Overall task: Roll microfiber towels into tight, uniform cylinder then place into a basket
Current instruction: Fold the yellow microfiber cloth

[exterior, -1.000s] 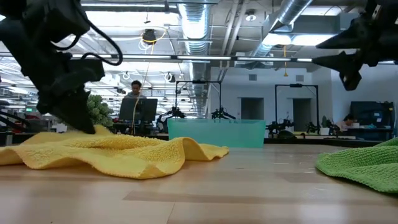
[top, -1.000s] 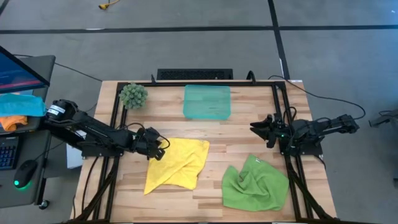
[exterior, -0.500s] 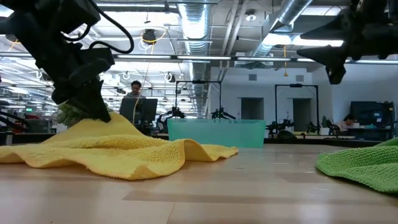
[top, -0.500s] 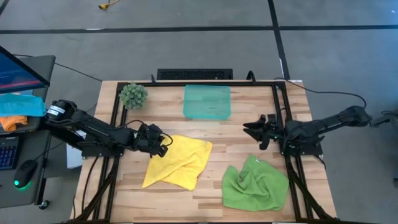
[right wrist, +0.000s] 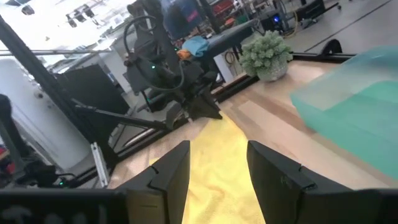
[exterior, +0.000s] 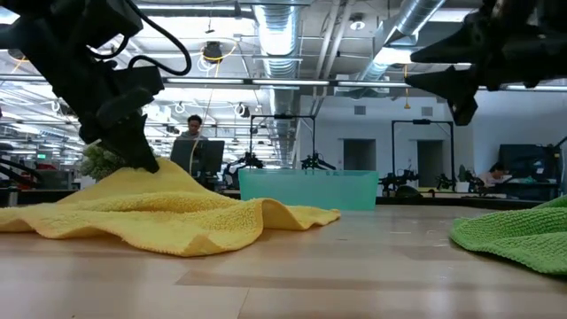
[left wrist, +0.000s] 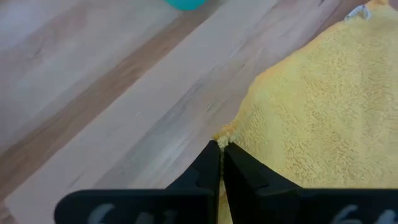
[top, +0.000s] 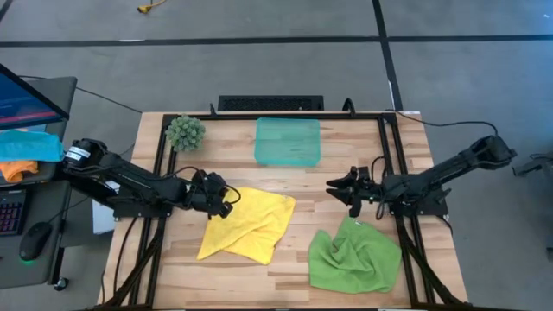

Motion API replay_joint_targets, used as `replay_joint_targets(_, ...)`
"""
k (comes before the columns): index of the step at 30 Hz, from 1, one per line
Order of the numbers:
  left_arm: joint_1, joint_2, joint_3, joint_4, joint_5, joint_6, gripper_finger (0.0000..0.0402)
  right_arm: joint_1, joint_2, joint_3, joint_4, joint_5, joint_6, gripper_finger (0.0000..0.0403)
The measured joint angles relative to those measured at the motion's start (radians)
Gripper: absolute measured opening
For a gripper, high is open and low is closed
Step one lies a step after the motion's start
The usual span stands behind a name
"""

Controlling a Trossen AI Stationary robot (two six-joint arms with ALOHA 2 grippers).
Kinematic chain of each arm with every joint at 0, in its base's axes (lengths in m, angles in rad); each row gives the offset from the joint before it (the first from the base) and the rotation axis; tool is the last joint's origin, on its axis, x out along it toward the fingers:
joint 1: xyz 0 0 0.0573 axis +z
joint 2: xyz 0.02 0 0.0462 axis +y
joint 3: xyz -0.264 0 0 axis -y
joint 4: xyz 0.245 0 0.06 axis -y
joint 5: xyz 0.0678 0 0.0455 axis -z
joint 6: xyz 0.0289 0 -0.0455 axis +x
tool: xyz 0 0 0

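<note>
On the wooden bench [top: 346, 168], the left claw [top: 226, 200] is clamped on the yellow towel's [top: 251, 225] lifted far-left corner, while the right claw [top: 346, 188], jaws apart and empty, hovers just beyond its opposite edge.

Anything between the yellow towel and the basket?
Nothing visible. Bare wood lies between the yellow towel and the basket. The green potted plant sits off to the side, near the table's far left corner. The left pincer is shut on the towel's corner; the right pincer hangs open above the table.
</note>
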Motion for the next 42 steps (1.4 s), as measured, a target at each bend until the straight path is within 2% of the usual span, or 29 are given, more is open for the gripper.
replay_joint_targets(11, 0.004, -0.001, 0.0, -0.013, -0.007, 0.067, 0.0002, -0.015, 0.29, 0.157, 0.0, -0.002, 0.033, 0.0182)
replay_joint_targets(15, 0.026, -0.001, 0.0, -0.013, -0.007, 0.107, 0.0002, -0.024, 0.354, 0.221, -0.002, -0.023, -0.043, 0.0182)
replay_joint_targets(21, 0.041, -0.001, 0.0, -0.015, -0.001, 0.152, 0.0002, -0.011, 0.388, 0.295, -0.027, -0.078, -0.106, 0.0182)
replay_joint_targets(26, 0.041, -0.001, 0.006, -0.026, 0.019, 0.168, 0.0002, 0.018, 0.367, 0.374, -0.132, -0.078, -0.165, 0.0182)
replay_joint_targets(31, 0.027, -0.001, 0.065, -0.121, 0.018, 0.134, 0.0002, 0.077, 0.362, 0.458, -0.264, -0.078, -0.277, 0.0182)
replay_joint_targets(35, 0.003, -0.001, 0.084, -0.122, 0.018, 0.13, 0.0002, 0.103, 0.384, 0.487, -0.348, -0.079, -0.276, 0.0182)
replay_joint_targets(42, -0.025, -0.001, 0.084, -0.124, 0.009, 0.113, 0.0002, 0.083, 0.485, 0.491, -0.348, -0.078, -0.256, 0.0182)
